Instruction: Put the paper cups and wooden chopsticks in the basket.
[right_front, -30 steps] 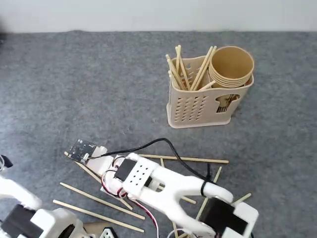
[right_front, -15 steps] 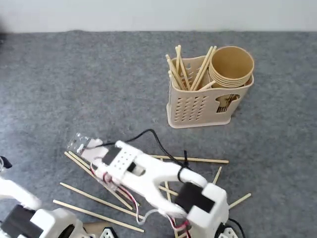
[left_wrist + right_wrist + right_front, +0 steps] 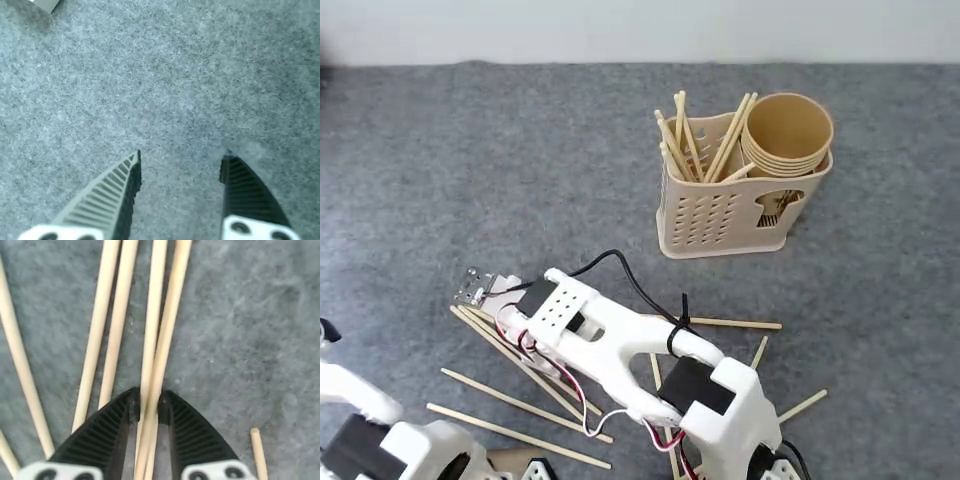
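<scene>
On the grey carpet (image 3: 440,160), my job stands partly done: paper cups (image 3: 787,135) and several sticks sit in the basket (image 3: 710,225), while many wooden chopsticks (image 3: 525,405) lie loose. My right arm stretches low, right gripper (image 3: 149,402) fingers pinching a pair of chopsticks (image 3: 161,325); left gripper (image 3: 181,156) hangs spread wide, holding nothing.

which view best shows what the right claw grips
Right wrist view: the right claw pinches two pale wooden chopsticks. In the high view the arm covers that grip, their ends poking out. The left wrist view faces grey carpet.
</scene>
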{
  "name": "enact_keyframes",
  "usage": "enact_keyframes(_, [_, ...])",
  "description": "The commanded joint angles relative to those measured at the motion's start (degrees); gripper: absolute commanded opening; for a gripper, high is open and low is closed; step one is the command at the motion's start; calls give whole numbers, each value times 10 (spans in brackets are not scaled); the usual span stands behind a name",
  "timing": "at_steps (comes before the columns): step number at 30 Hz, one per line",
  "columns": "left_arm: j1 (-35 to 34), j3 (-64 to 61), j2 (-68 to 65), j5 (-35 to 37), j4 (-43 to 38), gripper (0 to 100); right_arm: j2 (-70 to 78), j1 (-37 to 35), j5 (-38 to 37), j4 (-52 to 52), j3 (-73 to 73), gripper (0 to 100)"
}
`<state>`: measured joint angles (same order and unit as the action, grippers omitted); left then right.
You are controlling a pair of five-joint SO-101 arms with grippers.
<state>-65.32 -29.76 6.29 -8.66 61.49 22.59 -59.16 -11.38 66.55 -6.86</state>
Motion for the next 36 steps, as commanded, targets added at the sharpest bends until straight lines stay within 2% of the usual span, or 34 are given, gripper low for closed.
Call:
enact_keyframes(1, [-4, 5, 22, -4, -9, 251, -55, 6, -10, 40, -3, 9])
enact_keyframes(16, [-2, 2, 22, -4, -5, 251, -439, 127, -37, 53, -144, 9])
enact_keyframes(24, [-1, 2, 22, -4, -5, 251, -561, 196, -37, 53, -90, 9])
enact_keyframes(33, [-1, 2, 22, -4, -7, 251, -602, 240, -37, 49, 10, 9])
enact_keyframes(36, [0, 2, 22, -4, -8, 251, -605, 257, -57, 47, 57, 9])
